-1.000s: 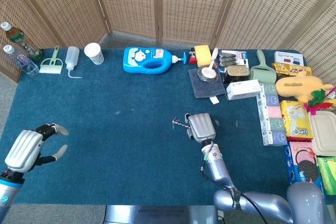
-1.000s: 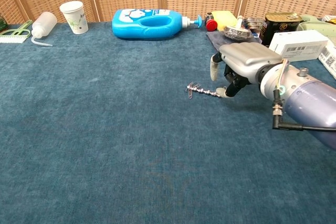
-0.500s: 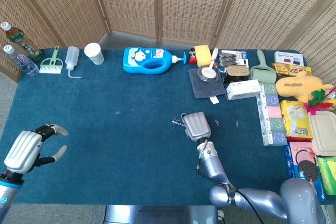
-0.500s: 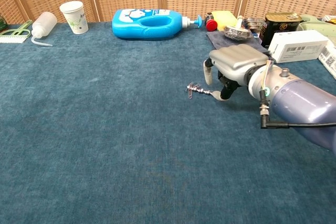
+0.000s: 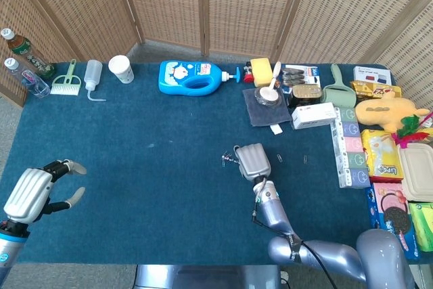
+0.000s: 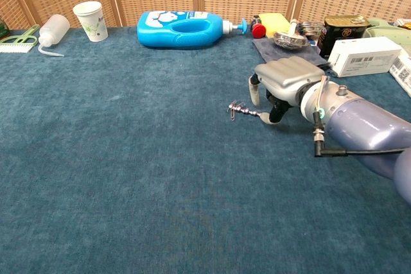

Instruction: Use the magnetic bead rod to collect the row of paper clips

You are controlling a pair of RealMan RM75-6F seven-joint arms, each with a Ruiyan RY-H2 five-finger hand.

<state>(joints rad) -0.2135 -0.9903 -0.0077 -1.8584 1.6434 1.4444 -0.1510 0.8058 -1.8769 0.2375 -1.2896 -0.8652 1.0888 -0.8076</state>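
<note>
- Table [image 5: 135, 187] with a blue cloth fills most of what we see, and we sit at its 6 o'clock edge.
- Blue bottle [image 5: 193, 76] lies on its side near the 12 o'clock edge. We see a white cup [image 5: 121, 68] to its left.
- Boxes and snack packs [image 5: 382, 153] crowd the 3 o'clock side.
- Our right hand [image 6: 282, 81] is near the middle of the table. Its fingers are curled down and open around one end of the magnetic bead rod [image 6: 249, 112], not yet gripping it.
- Our left hand [image 5: 37, 191] is at about 8 o'clock. It holds nothing, and its fingers are apart and bent a little.
- The rod lies on the cloth and points to 9 o'clock.
- Paper clips [image 6: 233, 108] stick in a bunch on the rod's far tip.
- Two more tiny clips [image 5: 308, 160] lie on the cloth toward 3 o'clock from our right hand.
</note>
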